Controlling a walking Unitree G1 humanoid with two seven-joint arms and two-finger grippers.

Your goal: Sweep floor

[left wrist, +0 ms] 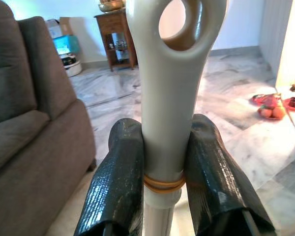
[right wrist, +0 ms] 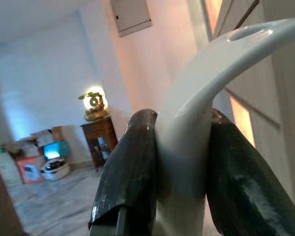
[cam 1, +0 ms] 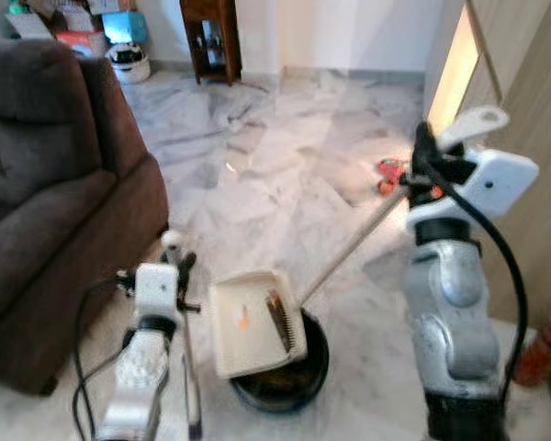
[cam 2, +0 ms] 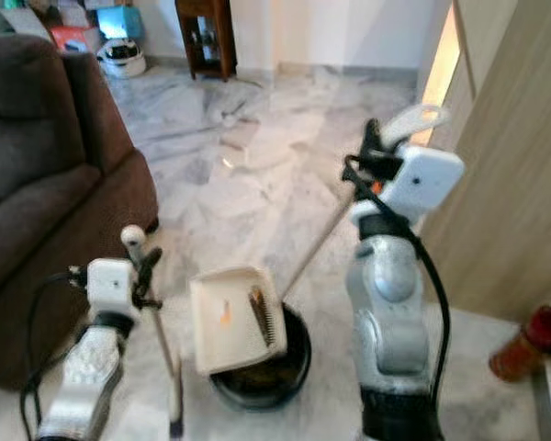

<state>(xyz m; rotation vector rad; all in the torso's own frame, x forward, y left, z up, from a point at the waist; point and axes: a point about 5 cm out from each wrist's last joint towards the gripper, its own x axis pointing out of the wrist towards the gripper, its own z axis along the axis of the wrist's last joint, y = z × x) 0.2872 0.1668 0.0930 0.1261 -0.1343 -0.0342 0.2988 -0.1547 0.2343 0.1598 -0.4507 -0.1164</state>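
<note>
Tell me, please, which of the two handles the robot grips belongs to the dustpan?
The right gripper's handle: its pole slants down to the dustpan over the bin. The left gripper holds the broom handle.

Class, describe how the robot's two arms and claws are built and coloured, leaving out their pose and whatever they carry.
Both arms are silver, rounded metal segments ending in white boxy wrist housings. Black cables loop along the left arm and right arm. The left claw and right claw each have two long black fingers, with a textured, tape-like surface on the left.
</note>
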